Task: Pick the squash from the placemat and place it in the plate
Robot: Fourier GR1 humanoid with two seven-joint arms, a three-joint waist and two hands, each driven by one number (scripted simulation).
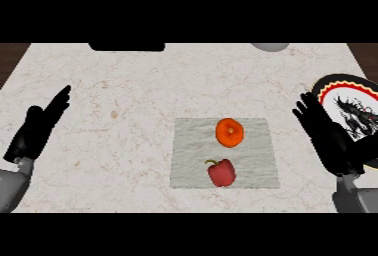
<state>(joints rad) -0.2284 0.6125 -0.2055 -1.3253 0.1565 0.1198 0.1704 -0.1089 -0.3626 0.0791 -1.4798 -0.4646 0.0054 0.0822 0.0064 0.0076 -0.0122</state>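
Orange round squash (229,132) lies on the upper half of the pale grey cloth placemat (255,150), apart from the red bell pepper (221,173) below it; both hands are released, fingers straight: left hand (37,131) by the left edge, right hand (325,137) right of the mat. Judgement: lower the nearer right hand from above, closing clear of the pepper; carry to the round black-and-white patterned plate (348,92), which that hand partly hides and the edge cuts off; black object (127,46) and pale rounded object (269,47) at the far edge of the marbled counter (111,95) are cropped, unidentifiable.

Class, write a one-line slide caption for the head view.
Squash and red pepper on the placemat; open left hand and right hand flank it, plate at far right.
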